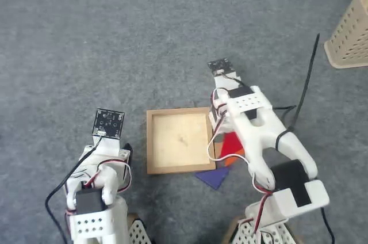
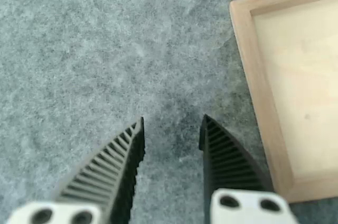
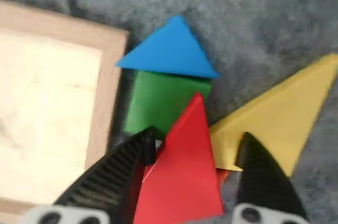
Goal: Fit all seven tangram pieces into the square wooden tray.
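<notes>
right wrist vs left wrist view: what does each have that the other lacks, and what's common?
Right wrist view, not left: blue triangle, green piece, red triangle and yellow triangle clustered beside the tray, with the right tool open astride the red one. Left wrist view, not right: the left tool, open over bare carpet. Both: the tray's rim and empty floor, plus grey carpet.

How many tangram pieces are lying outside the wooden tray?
6. By the tray, at the right gripper: blue triangle, green piece, red triangle, yellow triangle. Nearer that arm's base: orange piece, purple piece. A seventh may be hidden under the arm.
</notes>
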